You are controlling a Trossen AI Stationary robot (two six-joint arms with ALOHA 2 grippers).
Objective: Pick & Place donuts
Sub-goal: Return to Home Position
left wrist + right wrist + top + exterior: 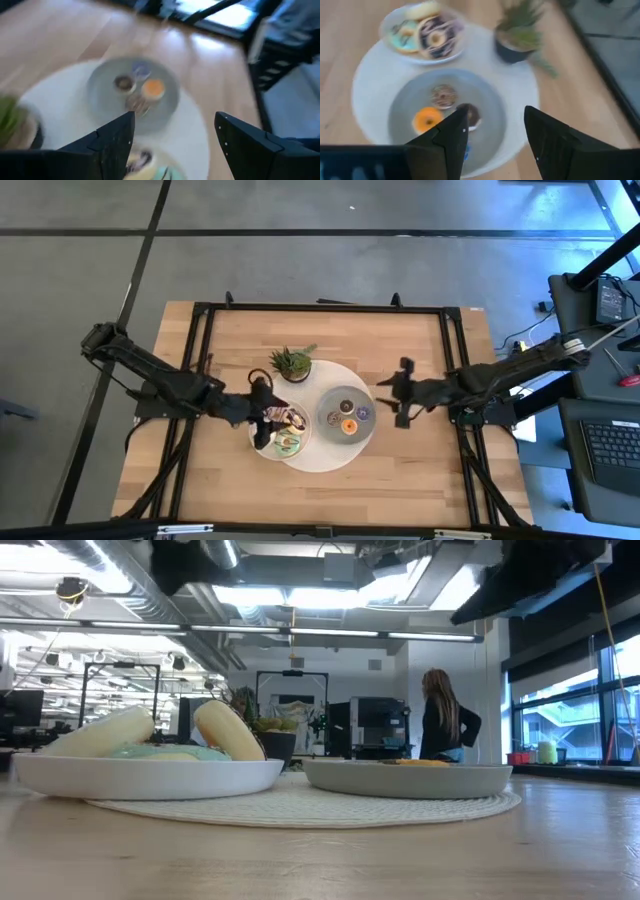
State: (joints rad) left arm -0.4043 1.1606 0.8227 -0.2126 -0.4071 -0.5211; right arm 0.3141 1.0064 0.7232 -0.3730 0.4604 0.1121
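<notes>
A white plate (268,442) holds a green-iced donut (402,37), a chocolate donut with pale stripes (436,35) and a cream one (422,10). A grey plate (326,402) beside it holds an orange donut (427,119), a sprinkled one (443,95), a brown one (470,114) and a blue-purple one (364,414). Both plates rest on a round white mat (330,455). My left gripper (175,120) is open and empty above the white plate (266,417). My right gripper (495,115) is open and empty, to the right of the grey plate (398,393).
A small green potted plant (292,364) stands on the mat's far left edge, close to my left gripper. Bare wooden table (420,470) lies around the mat. A black frame (320,308) runs along the table's edges. A person (445,720) stands far back in the room.
</notes>
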